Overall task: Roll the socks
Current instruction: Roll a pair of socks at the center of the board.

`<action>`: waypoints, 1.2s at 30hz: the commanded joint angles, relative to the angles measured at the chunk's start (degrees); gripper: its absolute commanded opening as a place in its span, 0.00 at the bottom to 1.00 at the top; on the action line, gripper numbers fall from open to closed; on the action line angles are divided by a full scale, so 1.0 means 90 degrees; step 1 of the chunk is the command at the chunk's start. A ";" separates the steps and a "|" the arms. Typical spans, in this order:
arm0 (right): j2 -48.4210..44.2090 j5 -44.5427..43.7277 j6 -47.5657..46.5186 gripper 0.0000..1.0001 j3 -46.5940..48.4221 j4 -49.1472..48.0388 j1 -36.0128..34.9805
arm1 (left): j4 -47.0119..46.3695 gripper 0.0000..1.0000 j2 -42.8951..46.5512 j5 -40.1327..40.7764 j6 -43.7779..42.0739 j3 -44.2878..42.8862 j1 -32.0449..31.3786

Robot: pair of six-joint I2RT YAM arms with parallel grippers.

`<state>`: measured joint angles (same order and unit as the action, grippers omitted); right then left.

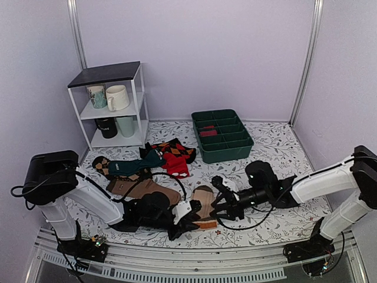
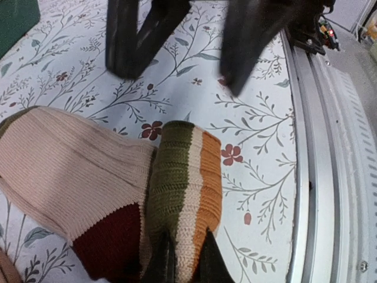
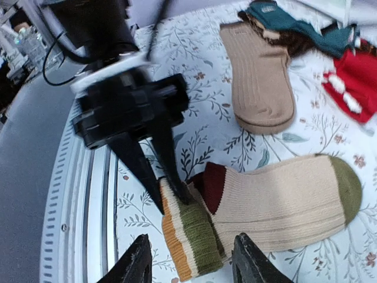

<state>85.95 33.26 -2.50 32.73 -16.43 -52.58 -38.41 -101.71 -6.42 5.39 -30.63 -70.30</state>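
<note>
Socks [image 2: 177, 177] pinched by L tool [image 2: 184, 262]; tag [image 3: 268, 8] on teal sock [image 3: 291, 22] unreadable.

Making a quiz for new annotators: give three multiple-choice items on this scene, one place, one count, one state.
1. The green tray sits: A right of the shelf, on the table; B on the shelf; C at the table's near edge.
2. Count of mugs on the shelf: A two; B four; C six.
3. The left gripper is: A open; B holding a mug; C shut on the socks.
A, it lies on the table beside it; B, two per tier; C, it pinches the striped end.
</note>
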 commanded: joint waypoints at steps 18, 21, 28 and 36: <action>-0.0032 -0.2418 -0.3051 0.52 -0.1180 -0.1658 -0.1630 | 0.2311 0.00 -0.0710 -0.1884 0.1168 -0.0134 0.0680; 0.0199 -0.2801 -0.3106 0.52 -0.1071 -0.1710 -0.1687 | 0.2271 0.00 -0.0710 -0.1905 0.1169 -0.0108 0.0692; 0.0609 -0.3109 -0.3107 0.52 -0.0824 -0.1603 -0.1687 | 0.2208 0.00 -0.0712 -0.1952 0.1149 -0.0070 0.0702; 0.0906 -0.2697 -0.2828 0.48 -0.0766 -0.1267 -0.1730 | 0.2136 0.00 -0.0705 -0.2048 0.1130 -0.0005 0.0752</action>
<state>92.27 7.03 -29.61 25.61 -30.92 -67.51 -33.63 -104.18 -23.29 15.07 -34.28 -63.59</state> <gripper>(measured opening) 0.488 0.058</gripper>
